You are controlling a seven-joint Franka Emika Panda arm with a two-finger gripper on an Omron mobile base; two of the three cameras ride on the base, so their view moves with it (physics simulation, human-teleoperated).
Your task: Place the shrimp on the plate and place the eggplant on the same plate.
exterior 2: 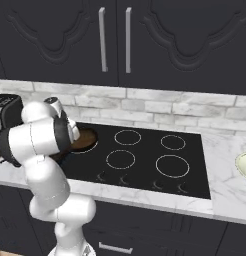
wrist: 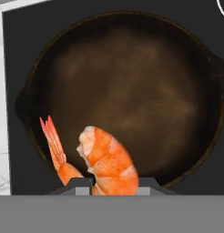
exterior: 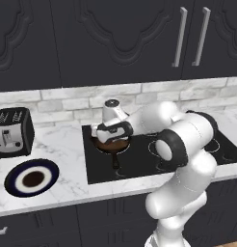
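In the hand view the orange curled shrimp (wrist: 107, 161) sits between my two dark fingertips, and my gripper (wrist: 113, 182) is shut on it. Below it lies the brown-bottomed frying pan (wrist: 132, 91), with nothing else in it. From the left base view my gripper (exterior: 111, 139) hangs low over the pan (exterior: 110, 146) on the stove's left rear burner. The plate (exterior: 12, 182), with its navy rim and brown centre, lies on the counter to the left, near the front edge. The eggplant is out of view.
A black toaster (exterior: 12, 131) stands behind the plate. The black cooktop (exterior 2: 145, 155) has several bare burners to the right of the pan (exterior 2: 86, 139). A pale cream bowl (exterior 2: 242, 167) sits at the far right of the counter.
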